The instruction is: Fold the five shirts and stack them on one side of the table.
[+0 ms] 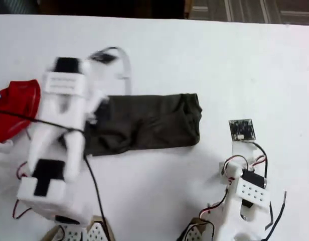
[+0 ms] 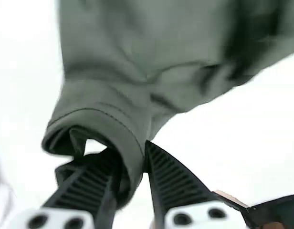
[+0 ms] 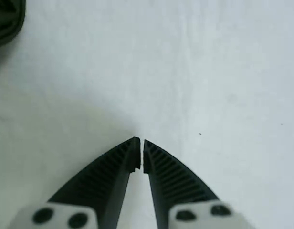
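Observation:
A dark grey-green shirt (image 1: 144,121) lies folded into a long band across the middle of the white table. My left gripper (image 2: 133,160) is shut on its hemmed edge (image 2: 97,125), and the cloth bunches between the black fingers (image 2: 171,179). In the high view the left arm (image 1: 61,108) covers the shirt's left end. A red shirt (image 1: 14,108) lies at the table's left edge. My right gripper (image 3: 140,153) is shut with nothing in it, over bare table, its arm (image 1: 245,188) at the front right. A corner of the dark shirt (image 3: 6,21) shows in the right wrist view.
The table (image 1: 219,65) is white, with bare room at the back and right. Pale cloth (image 1: 1,165) lies below the red shirt at the left edge. Black and red cables (image 1: 94,186) trail from both arms along the front.

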